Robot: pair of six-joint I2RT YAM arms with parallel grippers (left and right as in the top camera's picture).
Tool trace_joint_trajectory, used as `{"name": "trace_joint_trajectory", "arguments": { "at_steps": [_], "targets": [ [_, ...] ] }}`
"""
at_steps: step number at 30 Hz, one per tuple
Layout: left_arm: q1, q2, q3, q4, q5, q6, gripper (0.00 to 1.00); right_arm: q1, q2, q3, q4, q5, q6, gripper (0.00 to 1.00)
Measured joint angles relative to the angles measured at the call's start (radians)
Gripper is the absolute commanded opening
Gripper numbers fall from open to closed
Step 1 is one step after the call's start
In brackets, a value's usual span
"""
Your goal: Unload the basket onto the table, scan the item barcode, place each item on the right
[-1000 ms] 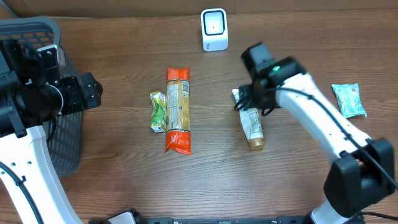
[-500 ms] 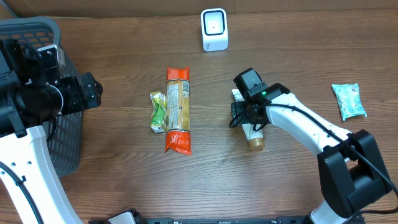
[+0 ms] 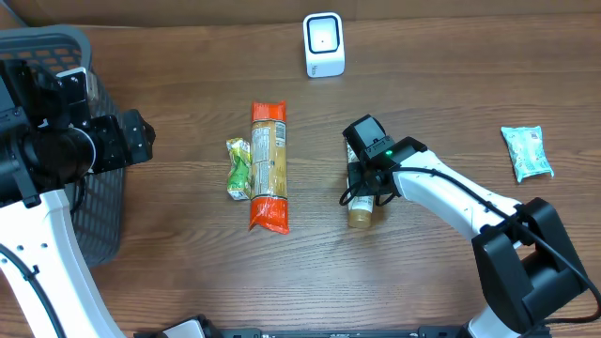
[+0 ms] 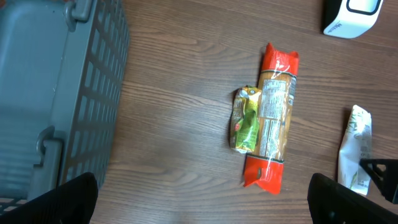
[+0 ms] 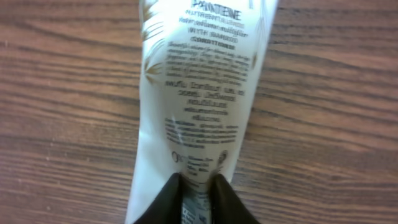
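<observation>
The item is a white conditioner tube (image 5: 199, 93) with a gold cap (image 3: 360, 216), lying on the wooden table right of centre. My right gripper (image 5: 197, 185) is down over it and shut, its two black fingers pinching the middle of the tube's body. From overhead the right gripper (image 3: 364, 176) covers most of the tube. The white scanner (image 3: 324, 44) stands at the table's far edge. My left gripper (image 4: 202, 202) hovers wide open and holds nothing, over bare wood beside the basket. The tube's barcode is not visible in any view.
An orange snack pack (image 3: 268, 166) and a green packet (image 3: 238, 169) lie side by side at the centre. A teal packet (image 3: 526, 151) lies at the far right. A grey plastic basket (image 3: 94, 216) stands at the left edge under the left arm.
My right gripper came down and toward the near-left onto the tube and closed on its middle. The tube has slid left with it. The left arm is unchanged.
</observation>
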Motion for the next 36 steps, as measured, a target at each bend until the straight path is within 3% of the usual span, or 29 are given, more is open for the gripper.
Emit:
{"name": "trace_joint_trajectory", "arguments": {
  "at_steps": [3, 4, 6, 7, 9, 12, 15, 19, 20, 24, 27, 36],
  "targets": [
    [0.000, 0.000, 0.000, 0.000, 0.000, 0.000, 1.00, 0.000, -0.005, 0.001, 0.007, -0.016, -0.001, 0.07],
    [0.000, 0.000, 0.000, 0.000, 0.000, 0.000, 0.99, 0.000, -0.005, 0.001, 0.007, -0.021, -0.001, 0.15],
    [0.000, 0.000, 0.000, 0.000, 0.000, 0.000, 1.00, 0.000, -0.005, 0.001, 0.009, -0.032, -0.002, 0.42],
    [0.000, 0.000, 0.000, 0.000, 0.000, 0.000, 1.00, -0.002, -0.005, 0.001, 0.005, -0.043, 0.003, 0.49],
    [0.000, 0.000, 0.000, 0.000, 0.000, 0.000, 1.00, -0.002, -0.005, 0.001, 0.000, -0.061, 0.031, 0.49],
    [0.000, 0.000, 0.000, 0.000, 0.000, 0.000, 1.00, -0.009, -0.004, 0.001, -0.014, -0.099, 0.076, 0.32],
    [0.000, 0.000, 0.000, 0.000, 0.000, 0.000, 0.99, -0.050, -0.004, 0.003, -0.021, -0.169, 0.117, 0.24],
    [0.000, 0.000, 0.000, 0.000, 0.000, 0.000, 1.00, -0.126, -0.009, 0.025, -0.045, -0.277, 0.143, 0.23],
    [0.000, 0.000, 0.000, 0.000, 0.000, 0.000, 1.00, -0.147, -0.017, 0.029, -0.049, -0.303, 0.146, 0.26],
    [0.000, 0.000, 0.000, 0.000, 0.000, 0.000, 1.00, -0.241, -0.082, 0.031, -0.093, -0.396, 0.159, 0.58],
    [0.000, 0.000, 0.000, 0.000, 0.000, 0.000, 1.00, -0.306, -0.117, 0.037, -0.112, -0.460, 0.132, 0.73],
    [0.000, 0.000, 0.000, 0.000, 0.000, 0.000, 0.99, -0.313, -0.089, -0.033, 0.012, -0.583, 0.080, 0.79]
  ]
}}
